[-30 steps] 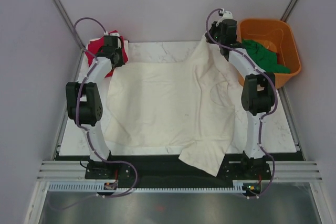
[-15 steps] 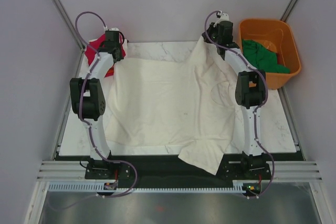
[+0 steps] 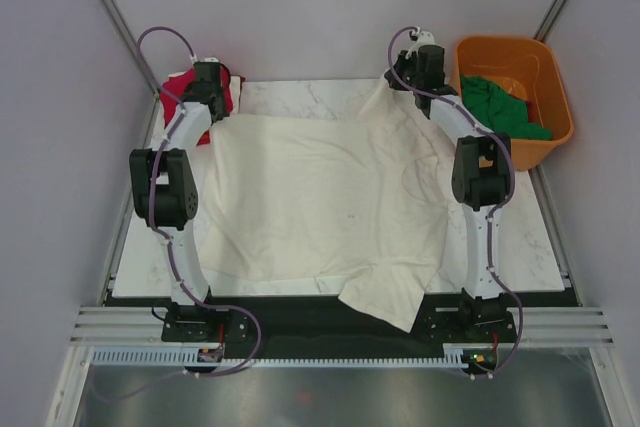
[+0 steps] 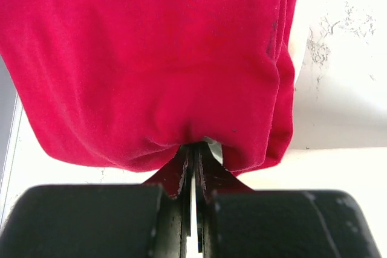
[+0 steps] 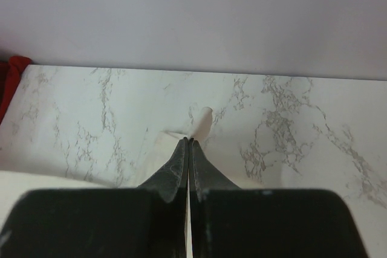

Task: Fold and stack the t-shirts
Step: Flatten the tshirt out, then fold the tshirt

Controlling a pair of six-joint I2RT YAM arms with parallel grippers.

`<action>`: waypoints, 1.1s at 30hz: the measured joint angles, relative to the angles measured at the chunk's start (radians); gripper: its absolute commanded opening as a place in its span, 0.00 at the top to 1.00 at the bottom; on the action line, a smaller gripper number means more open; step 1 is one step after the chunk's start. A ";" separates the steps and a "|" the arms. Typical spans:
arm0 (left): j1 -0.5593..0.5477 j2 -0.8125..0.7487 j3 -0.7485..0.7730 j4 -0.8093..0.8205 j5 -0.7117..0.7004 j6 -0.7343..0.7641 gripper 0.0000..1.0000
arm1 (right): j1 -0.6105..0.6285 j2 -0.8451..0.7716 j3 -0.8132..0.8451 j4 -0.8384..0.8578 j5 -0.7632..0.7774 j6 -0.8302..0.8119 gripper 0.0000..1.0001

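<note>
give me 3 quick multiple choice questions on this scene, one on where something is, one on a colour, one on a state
1. Where is the green shirt?
A) draped over an arm
B) on the floor
C) in the orange tub

2. What colour is the shirt lying just ahead of the left hand?
A) red
B) blue
C) black

3. What is the right hand doing?
A) gaping wide open
B) shut on the far edge of the cream shirt
C) shut on a blue towel

Answers:
1 C: the top view shows the green cloth inside the tub.
2 A: the red shirt fills most of the left wrist view.
3 B: its jaws meet, with a tip of cream cloth poking out between them.
</note>
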State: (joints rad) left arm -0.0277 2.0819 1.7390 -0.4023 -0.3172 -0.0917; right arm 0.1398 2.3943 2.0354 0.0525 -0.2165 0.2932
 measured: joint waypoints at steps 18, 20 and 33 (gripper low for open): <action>0.015 -0.299 -0.390 0.065 -0.026 -0.017 0.98 | 0.000 -0.660 -0.711 0.044 -0.005 -0.121 1.00; 0.015 -0.344 -0.438 0.069 -0.024 -0.027 0.98 | 0.000 -0.700 -0.752 0.038 0.003 -0.122 1.00; 0.015 -0.481 -0.600 0.103 0.006 -0.081 0.98 | 0.033 -1.013 -1.006 -0.023 0.110 -0.031 1.00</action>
State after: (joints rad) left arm -0.0124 1.6012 1.1389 -0.2996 -0.3107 -0.1726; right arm 0.1730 1.3811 1.0294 0.0299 -0.1066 0.2619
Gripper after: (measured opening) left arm 0.033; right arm 0.007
